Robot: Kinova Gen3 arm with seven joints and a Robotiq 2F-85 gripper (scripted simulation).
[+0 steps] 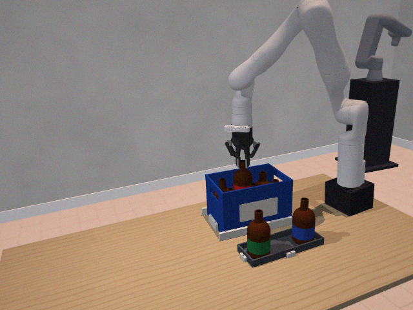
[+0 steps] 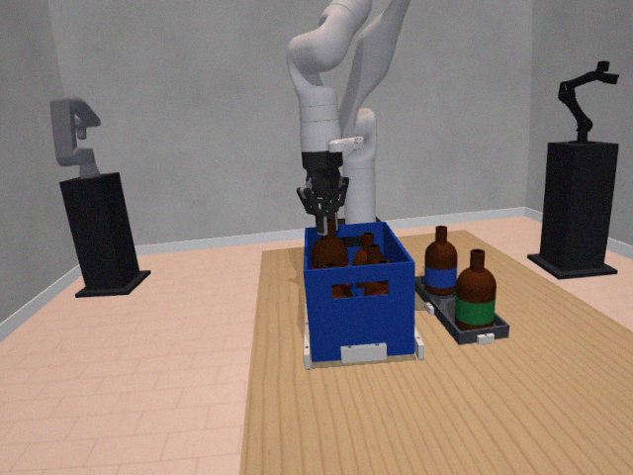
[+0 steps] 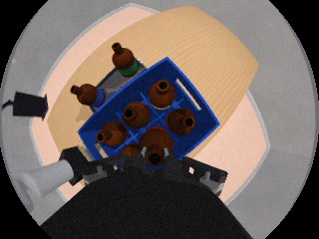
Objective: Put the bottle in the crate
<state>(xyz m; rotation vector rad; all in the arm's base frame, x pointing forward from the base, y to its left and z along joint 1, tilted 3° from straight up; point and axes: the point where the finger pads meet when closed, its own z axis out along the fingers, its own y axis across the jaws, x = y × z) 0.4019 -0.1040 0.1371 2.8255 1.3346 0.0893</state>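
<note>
My gripper [image 1: 242,164] [image 2: 327,229] [image 3: 155,152] pinches the red-labelled bottle [image 1: 242,178] [image 2: 329,251] [image 3: 157,140] by its neck, partway into the crate [image 1: 255,203] [image 2: 357,317] [image 3: 213,123]. Final lowering and release apparently remain.

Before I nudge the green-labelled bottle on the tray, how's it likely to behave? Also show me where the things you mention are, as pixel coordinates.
The green-labelled bottle [image 1: 259,233] [image 2: 476,299] [image 3: 123,61] looks glassy, so probably stiff and breakable. Its broad body should resist tipping, though a push on the narrow neck might topple it.
</note>
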